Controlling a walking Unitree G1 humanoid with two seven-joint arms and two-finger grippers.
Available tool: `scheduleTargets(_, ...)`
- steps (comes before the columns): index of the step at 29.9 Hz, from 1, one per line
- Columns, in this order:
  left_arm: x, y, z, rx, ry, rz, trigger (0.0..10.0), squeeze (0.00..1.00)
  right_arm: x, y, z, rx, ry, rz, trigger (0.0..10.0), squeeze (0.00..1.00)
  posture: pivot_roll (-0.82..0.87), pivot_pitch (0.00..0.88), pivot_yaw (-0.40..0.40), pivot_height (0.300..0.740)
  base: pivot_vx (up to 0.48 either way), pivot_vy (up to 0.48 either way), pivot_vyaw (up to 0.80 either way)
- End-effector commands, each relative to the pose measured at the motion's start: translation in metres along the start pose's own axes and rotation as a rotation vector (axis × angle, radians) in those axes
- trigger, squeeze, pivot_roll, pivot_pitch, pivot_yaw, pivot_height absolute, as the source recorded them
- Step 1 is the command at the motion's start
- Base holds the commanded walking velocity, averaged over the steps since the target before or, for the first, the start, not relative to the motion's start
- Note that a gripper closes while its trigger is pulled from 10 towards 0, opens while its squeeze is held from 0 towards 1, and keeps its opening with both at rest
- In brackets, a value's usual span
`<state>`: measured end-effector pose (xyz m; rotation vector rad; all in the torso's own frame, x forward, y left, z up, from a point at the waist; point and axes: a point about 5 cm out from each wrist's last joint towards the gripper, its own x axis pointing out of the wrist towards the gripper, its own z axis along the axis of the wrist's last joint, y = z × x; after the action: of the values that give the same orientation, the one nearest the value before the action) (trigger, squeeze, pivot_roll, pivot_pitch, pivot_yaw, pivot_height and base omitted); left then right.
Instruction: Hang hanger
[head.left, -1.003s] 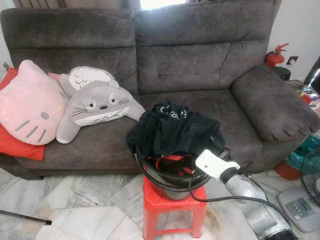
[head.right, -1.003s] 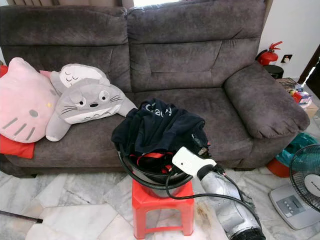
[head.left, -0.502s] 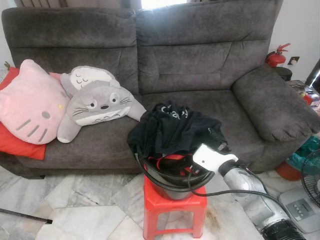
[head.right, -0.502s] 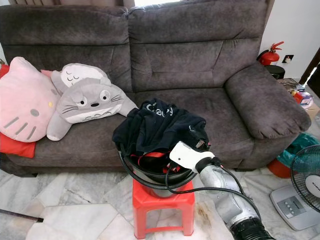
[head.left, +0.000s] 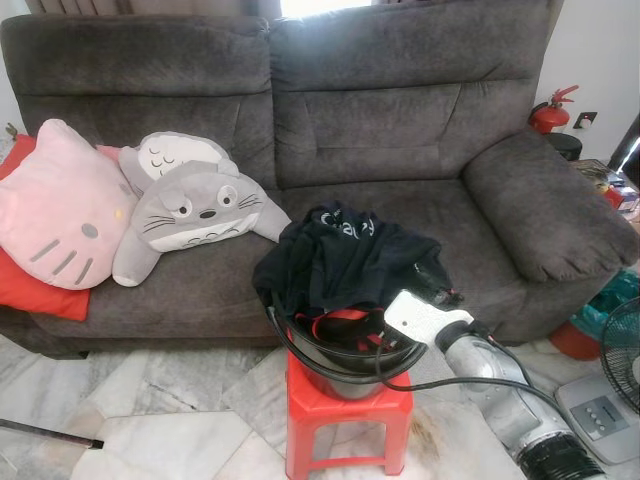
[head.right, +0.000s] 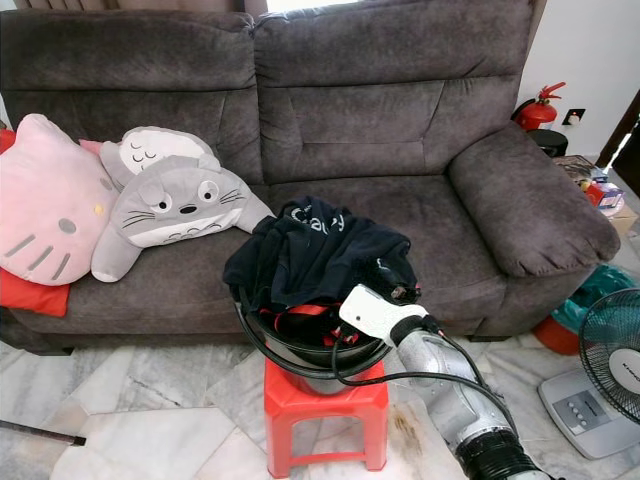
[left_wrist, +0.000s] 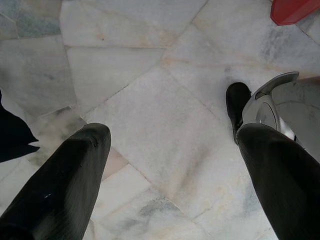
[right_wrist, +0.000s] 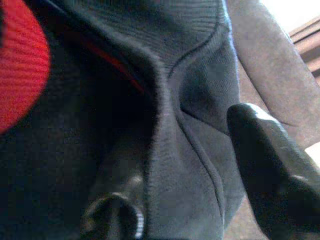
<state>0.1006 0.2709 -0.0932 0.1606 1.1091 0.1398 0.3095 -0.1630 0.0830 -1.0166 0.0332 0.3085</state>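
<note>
A dark navy garment (head.left: 345, 250) is heaped over a black basket (head.left: 335, 368) that stands on a red stool (head.left: 345, 410); a red strip (head.left: 340, 318) shows under the cloth. My right gripper (head.left: 432, 282) is pushed into the garment's right side, open, with a fold of navy cloth (right_wrist: 195, 100) lying between its fingers (right_wrist: 270, 170). My left gripper (left_wrist: 170, 140) hangs open over the marble floor, nothing between its fingers.
A grey sofa (head.left: 400, 130) stands right behind the stool, with a pink cat cushion (head.left: 60, 210) and a grey plush (head.left: 190, 210) on its left seat. A fire extinguisher (head.left: 550, 112) and a floor fan (head.left: 625, 350) stand at the right. A black rod (head.left: 50, 433) lies on the floor at left.
My right arm has pushed forward and slightly left, bringing the gripper deeper into the garment's right edge. The basket and clothes have stayed put.
</note>
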Motion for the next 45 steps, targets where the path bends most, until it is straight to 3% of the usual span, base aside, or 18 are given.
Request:
scheduleTargets(1,-0.001,0.001,-0.003,0.02,0.012,0.006,10.0,0.0,0.003,0.002,0.004,0.009,-0.02,0.01,0.0,0.0,-0.07,0.0,0.043,0.716,0.0,0.0,0.0)
scheduleTargets(27,-0.001,0.002,-0.004,0.021,0.014,0.009,10.0,0.0,0.004,0.001,0.007,0.044,-0.035,-0.01,0.0,0.0,-0.07,0.0,0.046,0.716,0.0,0.0,0.0)
scheduleTargets(31,-0.001,0.003,-0.004,0.021,0.014,0.011,10.0,0.0,0.006,-0.008,0.006,0.058,-0.011,-0.065,0.0,0.0,-0.06,0.0,0.049,0.716,0.0,0.0,0.0)
scheduleTargets(36,-0.001,0.003,-0.004,0.022,0.014,0.012,10.0,0.0,0.011,-0.033,0.007,0.153,0.013,-0.212,0.0,0.0,-0.07,0.0,0.054,0.716,0.0,0.0,0.0)
scheduleTargets(40,-0.001,0.004,-0.004,0.02,0.013,0.015,10.0,0.0,0.017,-0.056,0.02,0.248,-0.029,-0.318,0.0,0.0,-0.06,0.0,0.054,0.716,0.0,0.0,0.0)
scheduleTargets(44,-0.001,0.004,-0.004,0.019,0.013,0.017,10.0,0.0,0.021,-0.068,0.03,0.321,-0.066,-0.358,0.0,0.0,-0.06,0.0,0.057,0.716,0.0,0.0,0.0)
scheduleTargets(45,-0.001,0.005,-0.004,0.019,0.014,0.018,10.0,0.0,0.023,-0.073,0.037,0.385,-0.097,-0.372,0.0,0.0,-0.06,0.0,0.058,0.716,0.0,0.0,0.0)
